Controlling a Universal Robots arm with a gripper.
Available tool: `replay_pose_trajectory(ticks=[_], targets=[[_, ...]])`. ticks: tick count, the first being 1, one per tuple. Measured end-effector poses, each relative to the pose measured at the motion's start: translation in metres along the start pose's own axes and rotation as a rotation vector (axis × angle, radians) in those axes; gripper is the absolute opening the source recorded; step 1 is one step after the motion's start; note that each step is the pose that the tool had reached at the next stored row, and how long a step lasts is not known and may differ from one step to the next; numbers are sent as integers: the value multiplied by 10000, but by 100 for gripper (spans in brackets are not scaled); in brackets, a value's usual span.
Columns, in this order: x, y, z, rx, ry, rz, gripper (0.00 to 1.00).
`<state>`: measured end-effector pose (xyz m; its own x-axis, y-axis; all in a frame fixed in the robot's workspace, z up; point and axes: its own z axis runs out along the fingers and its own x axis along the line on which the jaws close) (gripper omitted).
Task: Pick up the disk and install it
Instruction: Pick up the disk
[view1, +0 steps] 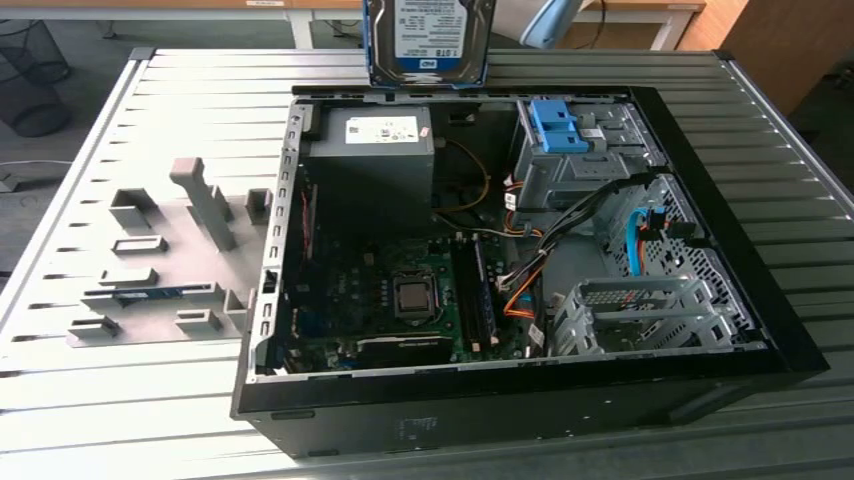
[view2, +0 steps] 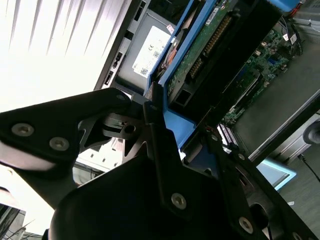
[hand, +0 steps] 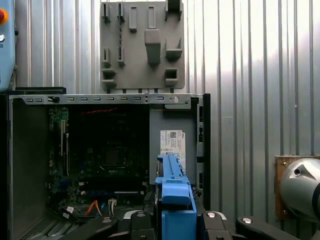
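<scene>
**Disk aloft over the open case**

The disk (view1: 430, 42) hung on edge in the air above the computer case (view1: 747, 300), over the rim nearest the power supply (view1: 380, 150), with its white-and-blue label facing the exterior view. It was well clear of the slatted metal table (view1: 80, 400).

In the second wrist view the gripper (view2: 189, 150) had its black fingers (view2: 159, 140) clamped on either side of the drive's blue caddy (view2: 175, 127).

Inside the case lay the motherboard (view1: 400, 290), and a bare blue bracket (view1: 558, 125) sat in the drive cage. A gray fixture plate (view1: 160, 260) rested on the table beside the case — on the exterior view's left.
</scene>
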<state>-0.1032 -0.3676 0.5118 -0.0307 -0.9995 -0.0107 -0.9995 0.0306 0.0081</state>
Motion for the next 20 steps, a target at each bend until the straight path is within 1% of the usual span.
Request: replay_pose_trajectory(ticks=[1,5,13,20], targets=[[16,0,0,2,10,1,37],[75,-2,-1,3,89,0,37],[209,-6,-3,5,190,2,37],[264,-8,-3,8,257,2,37]])
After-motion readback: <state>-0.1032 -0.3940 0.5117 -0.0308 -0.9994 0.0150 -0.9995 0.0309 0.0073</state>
